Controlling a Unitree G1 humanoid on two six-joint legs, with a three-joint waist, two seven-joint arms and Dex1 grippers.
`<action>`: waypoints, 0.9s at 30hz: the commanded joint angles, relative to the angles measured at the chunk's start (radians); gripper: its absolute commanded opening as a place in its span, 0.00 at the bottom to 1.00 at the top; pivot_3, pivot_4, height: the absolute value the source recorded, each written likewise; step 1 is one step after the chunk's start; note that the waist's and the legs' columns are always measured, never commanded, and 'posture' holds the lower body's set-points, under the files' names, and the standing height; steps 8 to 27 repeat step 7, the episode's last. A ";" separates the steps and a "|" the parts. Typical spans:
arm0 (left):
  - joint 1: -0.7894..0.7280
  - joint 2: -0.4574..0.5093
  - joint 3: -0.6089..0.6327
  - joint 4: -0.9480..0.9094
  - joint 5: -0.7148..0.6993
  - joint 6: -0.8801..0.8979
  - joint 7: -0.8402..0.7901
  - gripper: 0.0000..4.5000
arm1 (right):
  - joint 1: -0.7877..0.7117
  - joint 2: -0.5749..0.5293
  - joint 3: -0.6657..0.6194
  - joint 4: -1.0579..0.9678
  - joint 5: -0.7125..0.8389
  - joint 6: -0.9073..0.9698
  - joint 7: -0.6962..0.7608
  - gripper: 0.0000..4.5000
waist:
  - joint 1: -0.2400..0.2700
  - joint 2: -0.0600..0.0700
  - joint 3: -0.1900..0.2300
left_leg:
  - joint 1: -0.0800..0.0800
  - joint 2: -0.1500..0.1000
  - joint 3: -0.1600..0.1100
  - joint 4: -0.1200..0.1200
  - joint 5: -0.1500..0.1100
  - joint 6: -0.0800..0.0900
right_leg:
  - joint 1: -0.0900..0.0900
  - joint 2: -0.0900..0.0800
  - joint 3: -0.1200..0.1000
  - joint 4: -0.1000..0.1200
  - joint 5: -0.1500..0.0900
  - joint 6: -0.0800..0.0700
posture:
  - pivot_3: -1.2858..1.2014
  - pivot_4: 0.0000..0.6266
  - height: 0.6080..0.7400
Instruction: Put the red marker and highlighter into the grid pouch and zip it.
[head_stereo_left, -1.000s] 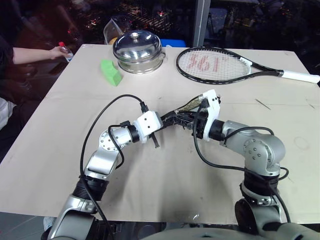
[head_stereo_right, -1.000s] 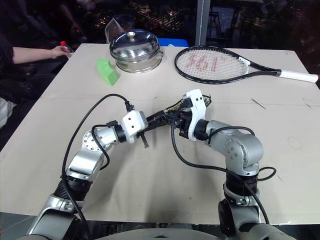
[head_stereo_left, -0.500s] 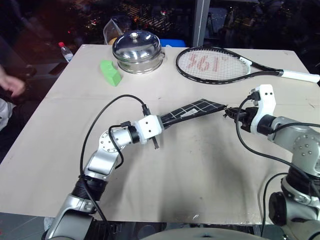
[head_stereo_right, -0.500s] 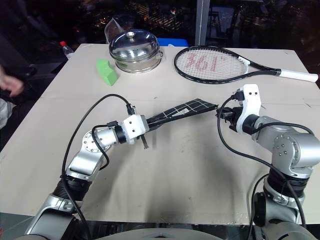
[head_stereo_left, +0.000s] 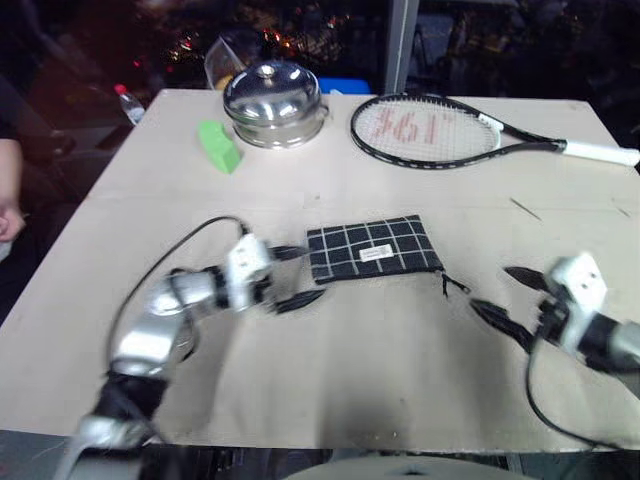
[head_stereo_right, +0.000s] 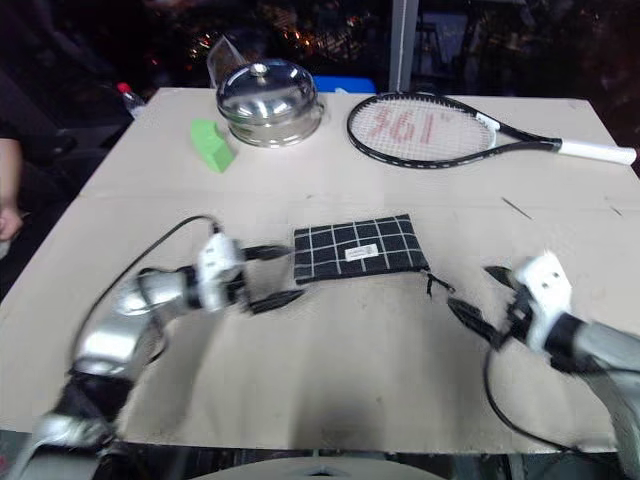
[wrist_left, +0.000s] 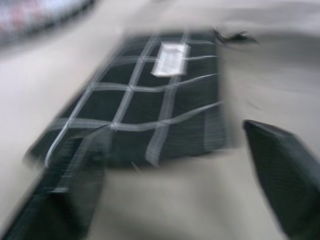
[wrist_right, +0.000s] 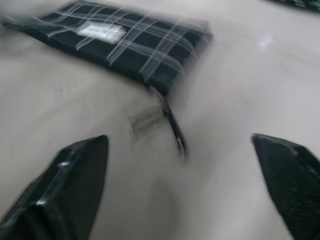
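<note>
The grid pouch (head_stereo_left: 372, 250) lies flat on the table, black with white grid lines and a small white label facing up. Its dark zipper pull (head_stereo_left: 451, 285) trails off the right end. My left gripper (head_stereo_left: 292, 275) is open just left of the pouch, its fingers apart and holding nothing. My right gripper (head_stereo_left: 510, 298) is open to the right of the pouch, a little past the pull. The left wrist view shows the pouch (wrist_left: 150, 100) ahead of the open fingers. The right wrist view shows the pouch (wrist_right: 125, 42) and the pull (wrist_right: 172, 127). The red marker and the highlighter are out of view.
A lidded steel pot (head_stereo_left: 275, 100) and a green wedge block (head_stereo_left: 220, 146) stand at the back left. A tennis racket (head_stereo_left: 440, 130) lies at the back right. A small bottle (head_stereo_left: 124, 100) sits at the far left corner, and a person's hand (head_stereo_left: 10, 215) is at the left edge.
Both grippers opened, let go of the pouch and drew apart and back. The pouch, held up between them before, now lies flat on the table. The person's arm pulled back from the bottle.
</note>
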 joint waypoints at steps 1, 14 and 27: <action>0.108 0.051 0.145 -0.142 -0.104 0.094 0.003 0.98 | 0.100 0.002 -0.179 -0.023 0.029 -0.209 0.139 1.00 | 0.005 -0.001 0.000 | 0.001 0.000 0.000 0.000 0.000 0.000 | 0.000 -0.001 -0.001 0.000 0.000 0.000 | 0.52 0.24 1.00; 0.281 0.071 0.259 -0.263 -0.133 0.141 0.009 0.98 | 0.221 0.011 -0.284 0.030 0.045 -0.354 0.220 1.00 | 0.006 0.001 0.000 | 0.014 -0.001 -0.002 -0.001 -0.003 -0.006 | 0.014 -0.006 -0.002 -0.005 -0.003 -0.005 | 0.52 0.24 1.00; 0.281 0.071 0.259 -0.263 -0.133 0.141 0.009 0.98 | 0.221 0.011 -0.284 0.030 0.045 -0.354 0.220 1.00 | 0.006 0.001 0.000 | 0.014 -0.001 -0.002 -0.001 -0.003 -0.006 | 0.014 -0.006 -0.002 -0.005 -0.003 -0.005 | 0.52 0.24 1.00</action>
